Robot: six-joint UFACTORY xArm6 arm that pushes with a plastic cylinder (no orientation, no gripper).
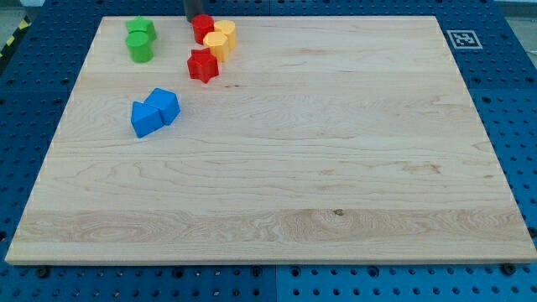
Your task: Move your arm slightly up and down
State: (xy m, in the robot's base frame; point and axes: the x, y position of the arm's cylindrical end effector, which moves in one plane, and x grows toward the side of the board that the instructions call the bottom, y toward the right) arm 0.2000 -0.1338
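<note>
My tip (194,18) shows at the view's top edge as a short dark rod. It stands just left of a red block (204,28) and seems to touch it. Two yellow blocks (220,39) sit pressed together just right of that red block. A red star-shaped block (202,65) lies below them. Two green blocks (140,39) sit together to the left of my tip. Two blue blocks (155,112) lie side by side further down on the left.
The wooden board (294,168) lies on a blue pegboard table (520,101). A black-and-white marker tag (462,39) sits at the board's top right corner.
</note>
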